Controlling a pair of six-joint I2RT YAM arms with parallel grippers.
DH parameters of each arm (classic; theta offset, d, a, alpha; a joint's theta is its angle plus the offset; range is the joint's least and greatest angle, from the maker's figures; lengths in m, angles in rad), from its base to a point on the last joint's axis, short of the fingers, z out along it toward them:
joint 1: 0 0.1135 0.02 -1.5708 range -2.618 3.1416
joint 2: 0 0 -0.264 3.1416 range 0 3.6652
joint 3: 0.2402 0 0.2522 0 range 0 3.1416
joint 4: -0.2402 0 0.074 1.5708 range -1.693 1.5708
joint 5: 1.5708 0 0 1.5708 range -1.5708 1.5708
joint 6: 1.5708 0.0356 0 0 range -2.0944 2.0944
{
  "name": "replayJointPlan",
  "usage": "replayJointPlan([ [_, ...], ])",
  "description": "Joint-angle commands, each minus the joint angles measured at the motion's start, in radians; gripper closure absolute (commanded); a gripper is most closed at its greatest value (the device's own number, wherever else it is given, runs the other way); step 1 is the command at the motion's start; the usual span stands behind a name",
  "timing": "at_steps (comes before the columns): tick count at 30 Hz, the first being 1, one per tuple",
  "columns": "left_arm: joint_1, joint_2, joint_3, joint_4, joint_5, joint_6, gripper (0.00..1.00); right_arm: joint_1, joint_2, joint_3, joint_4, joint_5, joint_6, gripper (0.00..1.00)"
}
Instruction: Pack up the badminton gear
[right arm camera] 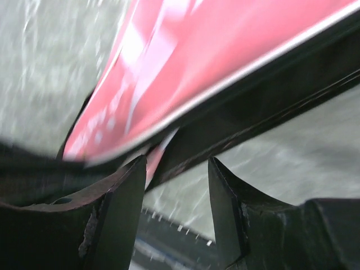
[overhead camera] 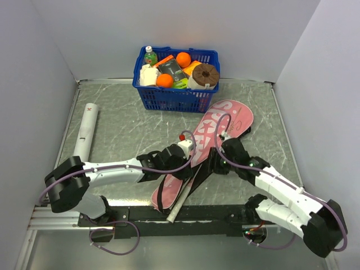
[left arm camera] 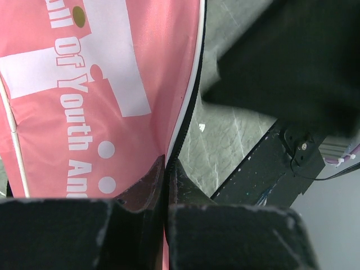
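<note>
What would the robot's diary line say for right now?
left gripper: shut on black edge of pink cover | right gripper: open, by the cover's edge | white tube: lying far left, not packed

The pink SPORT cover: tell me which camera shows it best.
Top external. It shows the pink SPORT cover nearly end to end, lying diagonally, with only its middle partly hidden. The left wrist view shows just a lettered patch of it and its black edge. The right wrist view shows only a blurred pink strip.
</note>
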Motion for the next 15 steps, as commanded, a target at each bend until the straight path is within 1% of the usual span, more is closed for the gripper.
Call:
replayJointPlan([
  [1, 0.013, -0.004, 0.038, 0.083, 0.038, 0.007, 0.98, 0.096, -0.083, -0.077, 0.027, -0.106, 0.101, 0.45],
  [4, 0.016, -0.01, 0.031, 0.089, 0.038, 0.005, 0.98, 0.169, -0.114, -0.142, 0.069, -0.088, 0.182, 0.45],
  [6, 0.019, -0.011, 0.028, 0.091, 0.038, 0.005, 0.99, 0.222, -0.118, -0.198, 0.142, -0.079, 0.244, 0.45],
  [10, 0.021, -0.019, 0.024, 0.087, 0.039, 0.003, 0.99, 0.308, -0.112, -0.263, 0.251, -0.002, 0.327, 0.45],
  [11, 0.021, -0.024, 0.021, 0.084, 0.041, 0.002, 0.99, 0.322, -0.112, -0.269, 0.262, 0.051, 0.344, 0.46],
  [12, 0.021, -0.027, 0.018, 0.086, 0.039, 0.0, 0.99, 0.353, -0.112, -0.281, 0.3, 0.076, 0.368, 0.46],
  [15, 0.021, -0.033, 0.009, 0.084, 0.033, -0.001, 0.99, 0.388, -0.114, -0.301, 0.334, 0.186, 0.411, 0.47],
])
